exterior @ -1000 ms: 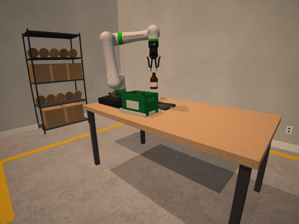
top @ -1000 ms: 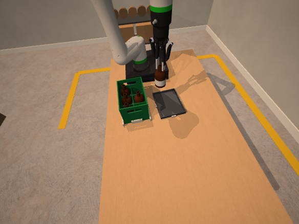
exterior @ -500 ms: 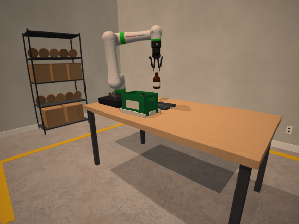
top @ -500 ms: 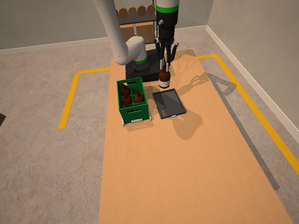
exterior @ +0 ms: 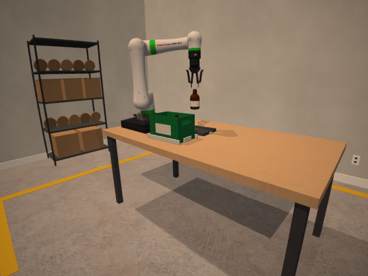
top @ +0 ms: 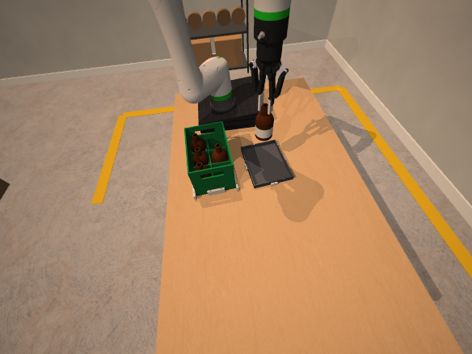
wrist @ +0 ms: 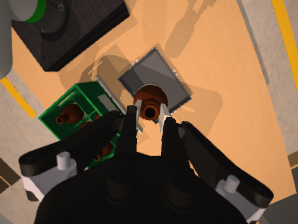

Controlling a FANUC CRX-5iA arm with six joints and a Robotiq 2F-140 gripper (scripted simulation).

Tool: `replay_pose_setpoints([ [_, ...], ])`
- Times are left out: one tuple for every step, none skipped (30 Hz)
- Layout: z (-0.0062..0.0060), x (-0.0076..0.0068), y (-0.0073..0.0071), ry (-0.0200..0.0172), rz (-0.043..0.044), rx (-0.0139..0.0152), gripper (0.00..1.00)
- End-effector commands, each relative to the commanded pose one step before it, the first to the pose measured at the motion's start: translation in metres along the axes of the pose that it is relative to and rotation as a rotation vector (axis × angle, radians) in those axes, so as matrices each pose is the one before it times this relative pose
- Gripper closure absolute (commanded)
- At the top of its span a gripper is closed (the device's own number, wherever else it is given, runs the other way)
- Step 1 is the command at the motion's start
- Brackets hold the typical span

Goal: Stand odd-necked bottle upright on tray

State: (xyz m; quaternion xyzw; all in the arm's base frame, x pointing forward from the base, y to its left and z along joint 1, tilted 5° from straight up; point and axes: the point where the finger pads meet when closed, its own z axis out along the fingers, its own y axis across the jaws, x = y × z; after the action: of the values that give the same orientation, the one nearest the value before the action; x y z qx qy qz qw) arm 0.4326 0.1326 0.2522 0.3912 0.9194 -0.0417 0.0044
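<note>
Gripper (exterior: 195, 84) clamped on the neck of a brown bottle (exterior: 195, 100), which hangs upright in the air above the bench (exterior: 252, 154), over the dark tray (top: 267, 163). Its white label bears no writing I can read. Red lettering on the arm's forearm is too small to make out. Other brown bottles stand in the green crate (top: 211, 178).

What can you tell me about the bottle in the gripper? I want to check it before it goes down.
The held bottle is brown and glassy-looking, with a white label band round its body. It hangs upright, high above the table, over the tray. The gripper pinches its narrow neck; nothing else touches it.
</note>
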Motion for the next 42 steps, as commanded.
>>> replay_pose_setpoints([
  [-0.00080, 0.00024, 0.00191, -0.00094, 0.00008, -0.00143, 0.90],
  [0.00000, 0.00031, 0.00100, 0.00000, 0.00000, 0.00000, 0.90],
  [0.00000, 0.00029, 0.00095, 0.00000, 0.00000, 0.00000, 0.90],
  [0.00000, 0.00028, 0.00092, 0.00000, 0.00000, 0.00000, 0.90],
  [0.00000, 0.00027, 0.00088, 0.00000, 0.00000, 0.00000, 0.90],
  [0.00000, 0.00026, 0.00084, 0.00000, 0.00000, 0.00000, 0.90],
  [0.00000, 0.00025, 0.00081, 0.00000, 0.00000, 0.00000, 0.90],
  [0.00000, 0.00023, 0.00077, 0.00000, 0.00000, 0.00000, 0.90],
  [0.00000, 0.00022, 0.00073, 0.00000, 0.00000, 0.00000, 0.90],
  [0.00000, 0.00021, 0.00070, 0.00000, 0.00000, 0.00000, 0.90],
  [0.00000, 0.00020, 0.00066, 0.00000, 0.00000, 0.00000, 0.90],
  [0.00000, 0.00019, 0.00063, 0.00000, 0.00000, 0.00000, 0.90],
  [0.00000, 0.00018, 0.00059, 0.00000, 0.00000, 0.00000, 0.90],
  [0.00000, 0.00017, 0.00056, 0.00000, 0.00000, 0.00000, 0.90],
  [0.00000, 0.00016, 0.00052, 0.00000, 0.00000, 0.00000, 0.90],
  [0.00000, 0.00015, 0.00049, 0.00000, 0.00000, 0.00000, 0.90],
  [0.00000, 0.00000, 0.00000, 0.00000, 0.00000, 0.00000, 0.90],
  [0.00000, 0.00000, 0.00000, 0.00000, 0.00000, 0.00000, 0.90],
  [0.00000, 0.00014, 0.00046, 0.00000, 0.00000, 0.00000, 0.90],
  [0.00000, 0.00013, 0.00043, 0.00000, 0.00000, 0.00000, 0.90],
  [0.00000, 0.00012, 0.00039, 0.00000, 0.00000, 0.00000, 0.90],
  [0.00000, 0.00011, 0.00036, 0.00000, 0.00000, 0.00000, 0.90],
  [0.00000, 0.00010, 0.00034, 0.00000, 0.00000, 0.00000, 0.90],
  [0.00000, 0.00009, 0.00031, 0.00000, 0.00000, 0.00000, 0.90],
  [0.00000, 0.00009, 0.00028, 0.00000, 0.00000, 0.00000, 0.90],
  [0.00000, 0.00008, 0.00025, 0.00000, 0.00000, 0.00000, 0.90],
  [0.00000, 0.00007, 0.00023, 0.00000, 0.00000, 0.00000, 0.90],
  [0.00000, 0.00006, 0.00020, 0.00000, 0.00000, 0.00000, 0.90],
  [0.00000, 0.00006, 0.00018, 0.00000, 0.00000, 0.00000, 0.90],
  [0.00000, 0.00005, 0.00016, 0.00000, 0.00000, 0.00000, 0.90],
  [0.00000, 0.00004, 0.00014, 0.00000, 0.00000, 0.00000, 0.90],
  [0.00000, 0.00004, 0.00012, 0.00000, 0.00000, 0.00000, 0.90],
  [0.00000, 0.00003, 0.00010, 0.00000, 0.00000, 0.00000, 0.90],
  [0.00000, 0.00000, 0.00000, 0.00000, 0.00000, 0.00000, 0.90],
  [0.00000, 0.00000, 0.00000, 0.00000, 0.00000, 0.00000, 0.90],
  [0.00000, 0.00003, 0.00008, 0.00000, 0.00000, 0.00000, 0.90],
  [0.00000, 0.00002, 0.00007, 0.00000, 0.00000, 0.00000, 0.90],
  [0.00000, 0.00002, 0.00005, 0.00000, 0.00000, 0.00000, 0.90],
  [0.00000, 0.00001, 0.00004, 0.00000, 0.00000, 0.00000, 0.90],
  [0.00000, 0.00001, 0.00003, 0.00000, 0.00000, 0.00000, 0.90],
  [0.00000, 0.00001, 0.00002, 0.00000, 0.00000, 0.00000, 0.90],
  [0.00000, 0.00000, 0.00001, 0.00000, 0.00000, 0.00000, 0.90],
])
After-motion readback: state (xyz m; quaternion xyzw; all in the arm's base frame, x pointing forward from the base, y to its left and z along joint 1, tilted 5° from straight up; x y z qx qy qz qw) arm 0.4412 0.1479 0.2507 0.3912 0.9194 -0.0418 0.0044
